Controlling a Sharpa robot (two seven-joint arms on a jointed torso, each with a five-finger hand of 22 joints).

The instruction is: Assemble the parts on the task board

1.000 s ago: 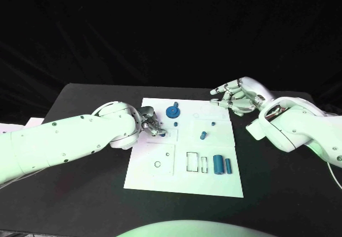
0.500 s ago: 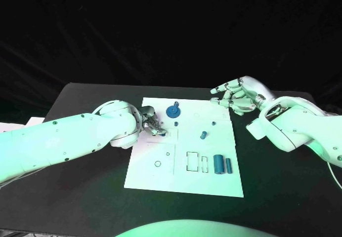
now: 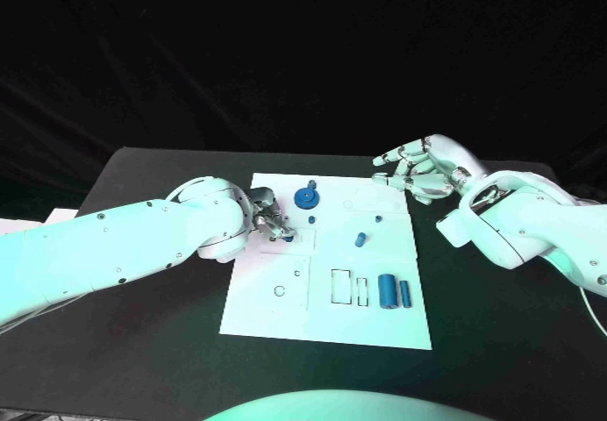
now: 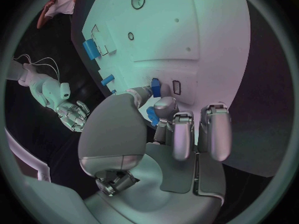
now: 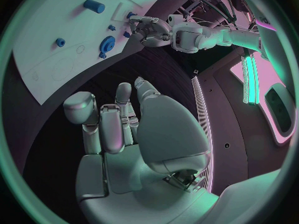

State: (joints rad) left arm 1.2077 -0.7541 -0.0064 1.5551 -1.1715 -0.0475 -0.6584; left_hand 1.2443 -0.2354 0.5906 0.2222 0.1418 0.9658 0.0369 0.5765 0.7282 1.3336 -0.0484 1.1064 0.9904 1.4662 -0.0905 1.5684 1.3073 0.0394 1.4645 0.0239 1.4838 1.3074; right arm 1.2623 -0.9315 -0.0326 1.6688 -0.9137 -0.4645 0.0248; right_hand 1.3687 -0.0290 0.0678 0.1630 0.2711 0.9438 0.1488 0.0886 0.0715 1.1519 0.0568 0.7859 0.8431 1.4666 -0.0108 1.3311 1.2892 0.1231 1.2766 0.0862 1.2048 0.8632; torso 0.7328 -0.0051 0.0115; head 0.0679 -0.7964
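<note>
The flat white rectangular task board (image 3: 332, 298) lies in the middle of the black tabletop (image 3: 152, 333). At its left edge, toward the far end, the left robot hand (image 3: 269, 221) hovers low over the board with a small blue plastic peg (image 4: 153, 115) pinched between thumb and fingertips, a second small blue block (image 4: 156, 87) standing just beyond them in the wrist view. The right robot hand (image 3: 417, 171) hovers off the board's far right corner, fingers loosely spread and holding nothing. Further along the far edge sits a round blue toothed gear (image 3: 306, 197); a short blue pin (image 3: 362, 238) lies near the middle, and two blue cylinders (image 3: 396, 293) lie side by side at the near right. These pieces look like stiff, light, smooth moulded plastic, so I would expect them to slip or tip easily. The peg is best taken across its sides near the top, leaving the lower end free to enter its socket.
</note>
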